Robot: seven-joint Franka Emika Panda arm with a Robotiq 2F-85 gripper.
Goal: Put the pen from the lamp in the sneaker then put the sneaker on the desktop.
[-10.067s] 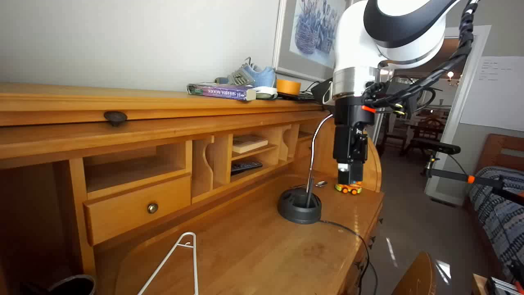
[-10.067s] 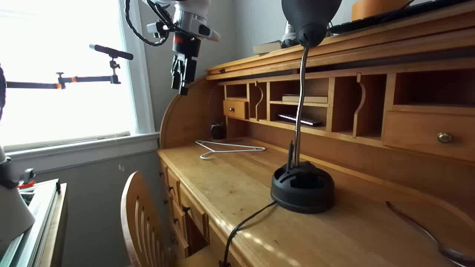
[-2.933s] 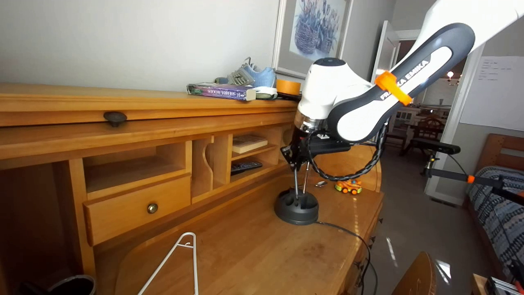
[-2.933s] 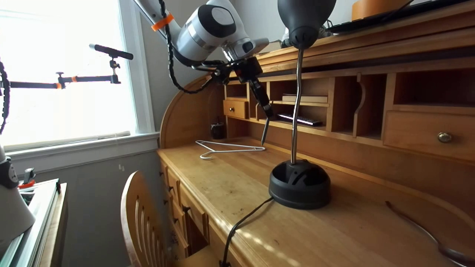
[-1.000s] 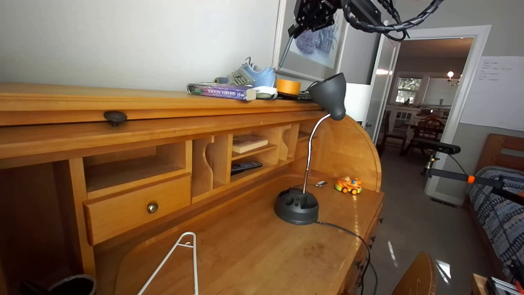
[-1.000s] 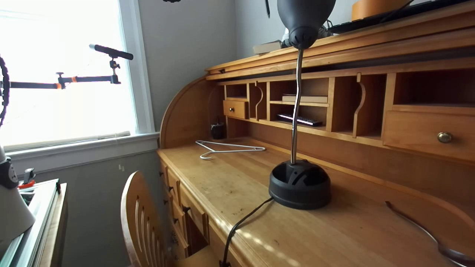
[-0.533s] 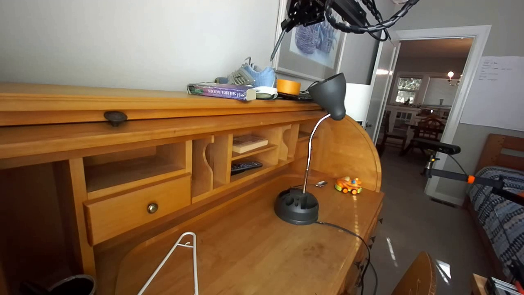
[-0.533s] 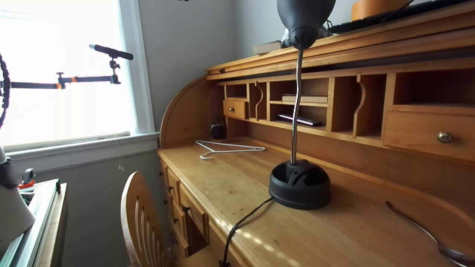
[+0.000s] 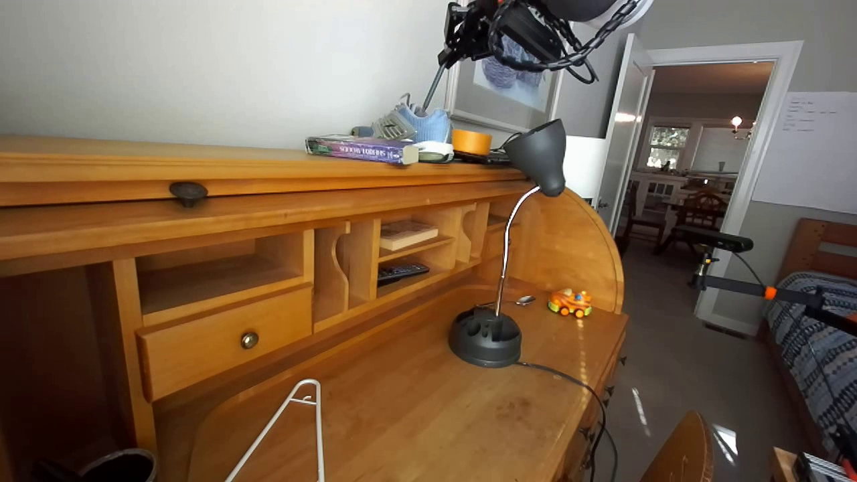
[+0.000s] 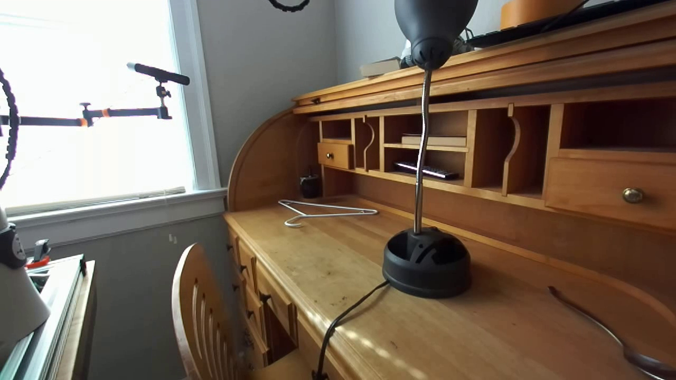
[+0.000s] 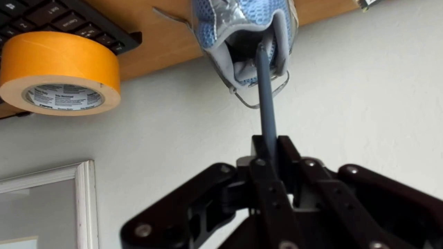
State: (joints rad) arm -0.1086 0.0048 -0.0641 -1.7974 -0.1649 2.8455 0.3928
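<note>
Grey pen (image 11: 265, 93) in the hand (image 11: 271, 141) points into the sneaker (image 11: 242, 20).

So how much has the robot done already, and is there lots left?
Done: the pen is out of the lamp's base and pinched in the gripper. In hand: in the wrist view its tip lines up with the opening of the sneaker; I can't tell if it's inside. Left: letting the pen go there, then bringing the sneaker down from the top shelf to the desktop.
</note>
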